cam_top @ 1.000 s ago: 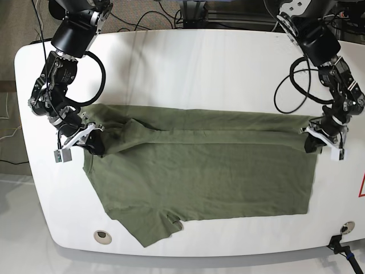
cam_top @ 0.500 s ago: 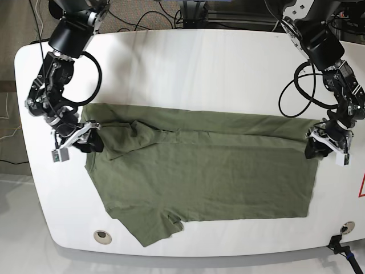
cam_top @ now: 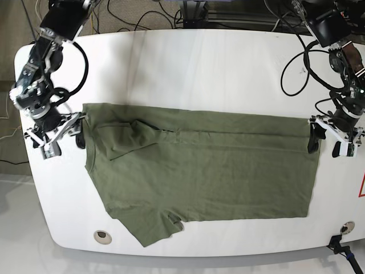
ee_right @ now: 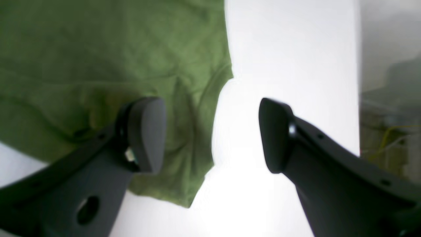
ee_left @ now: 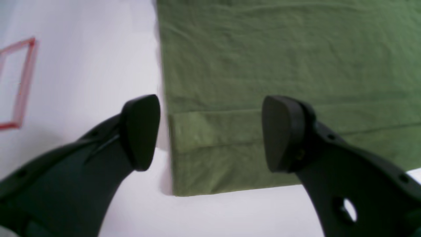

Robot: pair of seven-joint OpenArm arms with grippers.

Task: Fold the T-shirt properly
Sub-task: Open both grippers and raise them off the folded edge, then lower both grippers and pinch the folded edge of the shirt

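The olive-green T-shirt (cam_top: 199,165) lies flat across the white table (cam_top: 199,68), its far edge folded over toward the front. One sleeve sticks out at the front left. My left gripper (cam_top: 320,137) is open and empty, just off the shirt's right edge. In the left wrist view (ee_left: 212,133) the folded corner of the shirt (ee_left: 279,59) lies below, between the fingers. My right gripper (cam_top: 69,131) is open and empty at the shirt's left end. In the right wrist view (ee_right: 210,135) one finger hangs over the shirt's edge (ee_right: 98,49).
A red marking (cam_top: 362,191) is on the table at the right edge, also in the left wrist view (ee_left: 19,82). A round grommet (cam_top: 102,235) sits at the front left. A black clamp (cam_top: 342,242) is at the front right corner. Cables hang behind the table.
Both grippers have opened, let go of the shirt's folded edge and drawn outward off its ends. The shirt has settled flat.
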